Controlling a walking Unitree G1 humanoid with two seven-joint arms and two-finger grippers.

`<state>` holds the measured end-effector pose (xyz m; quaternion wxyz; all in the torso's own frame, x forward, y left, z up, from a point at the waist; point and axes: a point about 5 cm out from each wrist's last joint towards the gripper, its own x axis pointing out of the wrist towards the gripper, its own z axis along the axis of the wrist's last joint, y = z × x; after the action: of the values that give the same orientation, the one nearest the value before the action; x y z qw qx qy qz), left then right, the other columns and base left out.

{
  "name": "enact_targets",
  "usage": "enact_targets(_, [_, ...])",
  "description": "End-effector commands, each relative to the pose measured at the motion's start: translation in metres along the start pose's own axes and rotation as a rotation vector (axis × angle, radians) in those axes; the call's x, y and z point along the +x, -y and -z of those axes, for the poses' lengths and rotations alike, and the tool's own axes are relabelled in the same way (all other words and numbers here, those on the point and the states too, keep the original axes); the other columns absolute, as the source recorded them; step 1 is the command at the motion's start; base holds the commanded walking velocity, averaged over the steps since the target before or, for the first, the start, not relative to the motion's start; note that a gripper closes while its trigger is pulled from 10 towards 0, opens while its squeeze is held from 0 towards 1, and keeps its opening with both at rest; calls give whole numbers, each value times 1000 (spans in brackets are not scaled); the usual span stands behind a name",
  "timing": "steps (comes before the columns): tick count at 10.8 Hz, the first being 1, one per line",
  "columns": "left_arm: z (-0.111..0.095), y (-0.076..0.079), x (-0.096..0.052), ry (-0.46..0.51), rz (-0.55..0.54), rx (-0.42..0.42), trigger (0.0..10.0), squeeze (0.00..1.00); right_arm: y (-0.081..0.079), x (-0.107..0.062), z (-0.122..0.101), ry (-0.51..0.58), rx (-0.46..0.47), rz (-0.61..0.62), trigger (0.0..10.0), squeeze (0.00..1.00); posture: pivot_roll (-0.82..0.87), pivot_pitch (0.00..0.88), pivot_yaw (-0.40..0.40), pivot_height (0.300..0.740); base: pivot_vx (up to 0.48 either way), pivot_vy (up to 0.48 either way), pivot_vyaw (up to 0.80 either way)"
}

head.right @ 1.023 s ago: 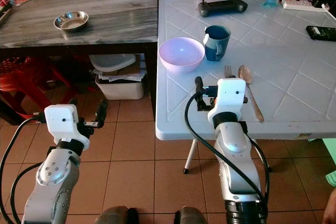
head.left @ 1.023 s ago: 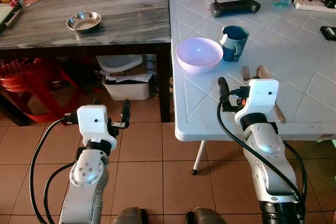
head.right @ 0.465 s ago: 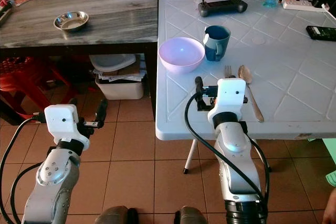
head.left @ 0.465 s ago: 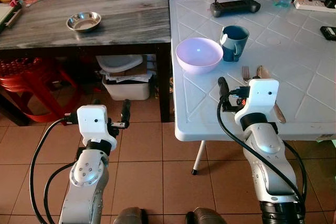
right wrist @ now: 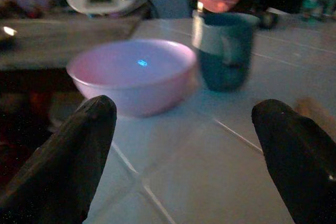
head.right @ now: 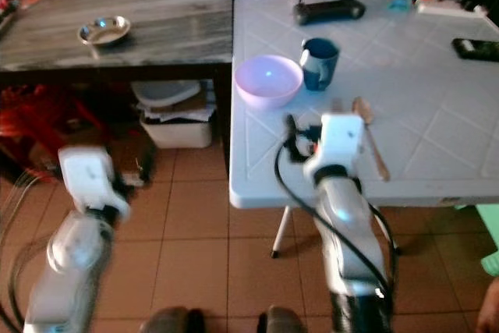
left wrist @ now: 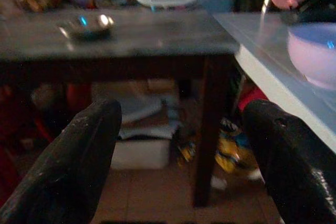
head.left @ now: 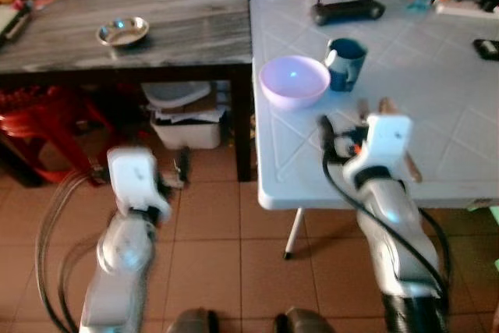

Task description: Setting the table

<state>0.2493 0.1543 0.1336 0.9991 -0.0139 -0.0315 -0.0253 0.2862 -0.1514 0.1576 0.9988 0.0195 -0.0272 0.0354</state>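
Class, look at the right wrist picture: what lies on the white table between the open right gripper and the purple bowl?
Nothing: in the right wrist view, bare white table runs from the right gripper to the purple bowl.

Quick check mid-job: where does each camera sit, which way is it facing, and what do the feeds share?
Left eye, right eye: on the head, looking forward and down at the white table and both silver arms.
Left wrist: on the left arm, looking along open black fingers at the dark wooden table.
Right wrist: on the right arm over the white table, fingers open, facing the bowl and mug.
Shared: the bowl shows in every feed.
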Motion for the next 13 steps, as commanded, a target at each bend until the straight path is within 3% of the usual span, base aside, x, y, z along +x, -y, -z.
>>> enact_targets(1, [3,0,-2,-22,10,-7,10000,0,-1,1,-2,9,1,-10,10000,0,-22,110,51,740,0,0,0])
enact_targets(5, [2,3,-1,-27,22,-12,10000,0,2,4,-6,21,-53,-20,10000,0,-23,127,50,740,0,0,0])
enact_targets(9, [1,4,-7,-47,37,-8,10000,0,0,33,-21,13,-162,-100,10000,0,3,186,61,740,0,0,0])
enact_targets(13, [-2,1,-14,-68,33,-1,10000,0,-15,58,-37,21,-322,-310,10000,0,38,214,65,740,0,0,0])
